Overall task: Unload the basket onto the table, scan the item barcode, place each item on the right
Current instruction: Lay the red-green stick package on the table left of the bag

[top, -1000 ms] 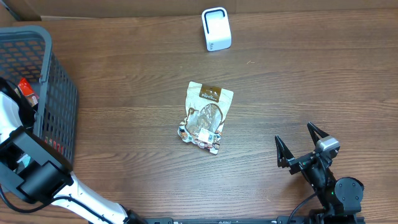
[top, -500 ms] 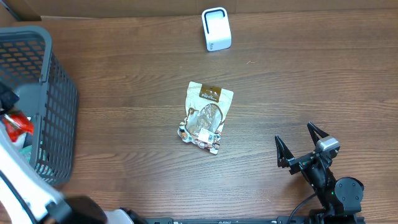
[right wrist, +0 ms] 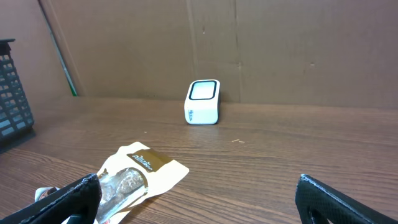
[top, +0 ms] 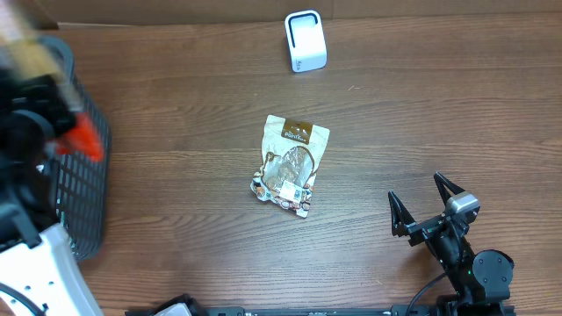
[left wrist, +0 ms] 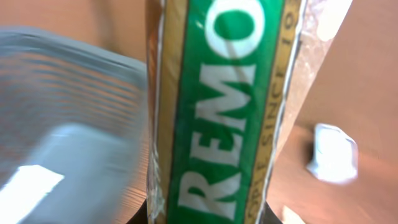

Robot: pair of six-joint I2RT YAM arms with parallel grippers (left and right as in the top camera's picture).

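Swung up from the lower left corner of the overhead frame, where it sat a second ago, the left arm is now a smear across the upper left. Its left gripper (top: 63,130) shows as a dark blur above the rim of the dark grey plastic mesh basket (top: 92,175), with an orange-red smudge at its tip. In the left wrist view a tall packet with a green band, gold edging and white letters (left wrist: 224,112) stands upright and fills the middle of the frame. It rises from the bottom edge, and the jaws are clenched on it; the basket is blurred at its left. Whether the overhead smudge is this same packet cannot be told. At centre frame a cream and brown snack pouch with a clear window (top: 291,165) lies flat on the brown wooden table (top: 421,105), unmoved. Above it, at top centre, the small white box-shaped scanner (top: 306,40) stands near the brown cardboard wall (right wrist: 298,43), well apart from the packet. At lower right the right gripper (top: 414,186) has not shifted; its jaws are spread wide with nothing between them, and they point toward the pouch and scanner.
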